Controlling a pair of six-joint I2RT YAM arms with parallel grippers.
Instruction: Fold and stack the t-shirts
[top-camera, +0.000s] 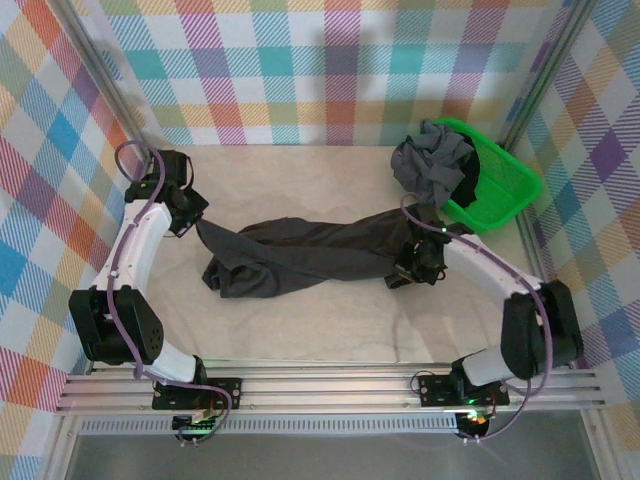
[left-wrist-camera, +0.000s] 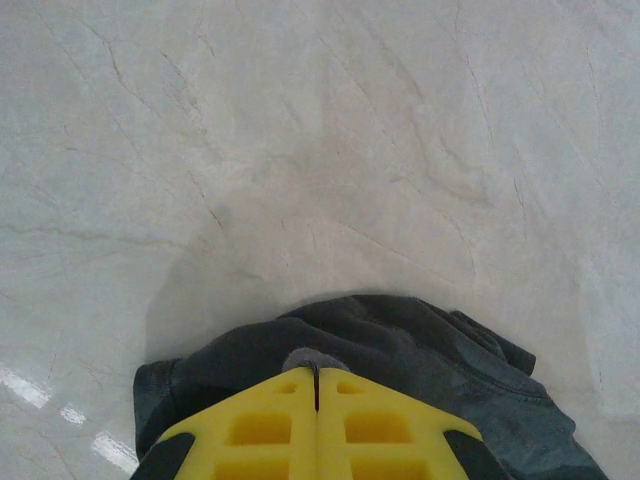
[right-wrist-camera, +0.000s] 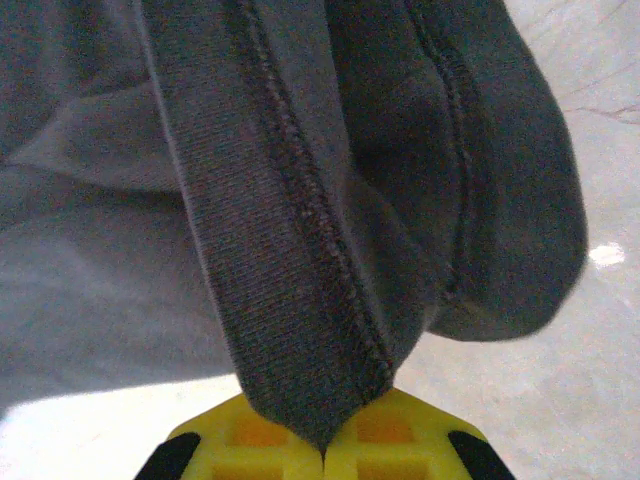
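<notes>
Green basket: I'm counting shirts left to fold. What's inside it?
A crumpled grey t-shirt heaps over the rim of the green basket, with darker cloth beside it. Anything beneath the heap is covered.

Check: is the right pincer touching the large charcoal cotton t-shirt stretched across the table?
Touching. Right wrist view: the right pincer is shut on a stitched fold of the large charcoal cotton t-shirt.

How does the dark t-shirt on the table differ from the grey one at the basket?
The dark t-shirt lies stretched across the table, ends pinched by the left gripper and right gripper; the grey t-shirt sits bunched on the green basket, untouched and lighter. Both are unfolded.
</notes>
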